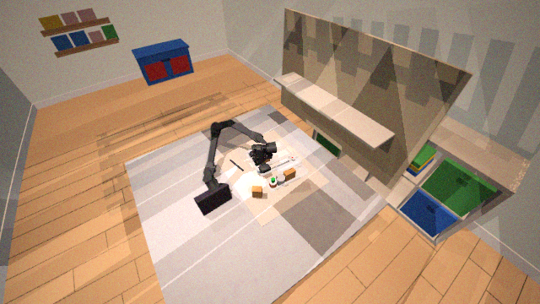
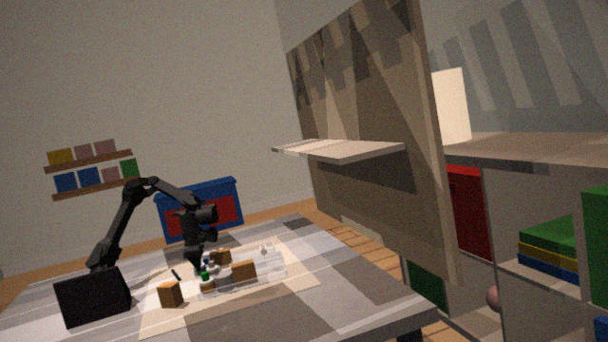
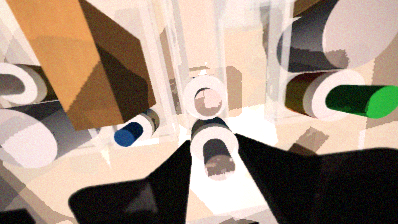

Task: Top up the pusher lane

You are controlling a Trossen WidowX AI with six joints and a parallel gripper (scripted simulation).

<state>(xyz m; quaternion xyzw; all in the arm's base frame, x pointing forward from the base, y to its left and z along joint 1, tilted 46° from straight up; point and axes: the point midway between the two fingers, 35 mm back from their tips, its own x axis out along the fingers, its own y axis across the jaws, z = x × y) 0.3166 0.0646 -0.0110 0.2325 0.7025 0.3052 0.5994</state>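
My gripper (image 3: 211, 140) (image 2: 196, 269) is shut on a jar (image 3: 213, 145) with a white shoulder and a greyish cap. The jar stands about upright between the fingertips at the front end of the middle lane. Another jar (image 3: 205, 98) with a white shoulder and pale cap is in that lane just behind it, close to or touching the held jar. Clear walls (image 3: 274, 75) bound the lanes. Whether the held jar's base rests on the lane floor is hidden, as are the front stop and pusher plate. In the top and exterior views my gripper covers both jars.
A green-capped jar (image 1: 272, 181) (image 2: 205, 276) (image 3: 382, 101) and a grey cylinder (image 3: 360, 30) are on the right. A blue-capped jar (image 3: 128, 134) and a tall brown block (image 3: 75, 60) are on the left. Another brown block (image 1: 256, 191) (image 2: 170, 294) and a dark stick (image 1: 236, 165) (image 2: 176, 275) lie nearer the arm's base.
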